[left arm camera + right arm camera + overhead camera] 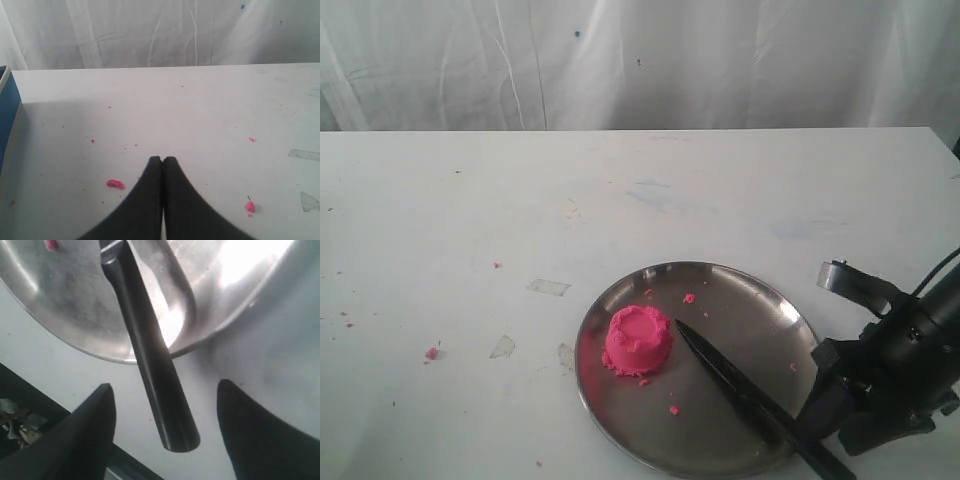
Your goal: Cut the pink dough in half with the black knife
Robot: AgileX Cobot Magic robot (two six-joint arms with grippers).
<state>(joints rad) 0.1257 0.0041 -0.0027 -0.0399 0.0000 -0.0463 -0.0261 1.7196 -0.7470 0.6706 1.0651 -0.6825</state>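
Observation:
The pink dough [638, 341] is a whole round mound with a dented top, standing on the left part of the steel plate [760, 300]. The black knife [730, 385] lies flat across the plate, its tip beside the dough and its handle [150, 355] sticking out over the near rim [65, 295]. My right gripper [165, 385] is open, with a finger on each side of the handle's end and not touching it; in the exterior view it sits at the plate's lower right [817, 425]. My left gripper [163, 159] is shut and empty over bare table.
Small pink crumbs lie on the table [432, 352] [115, 184] and on the plate [688, 298]. Bits of clear tape [549, 287] are stuck left of the plate. The table's front edge [30, 385] runs close under the right gripper. A blue object [7, 115] stands at the table's side.

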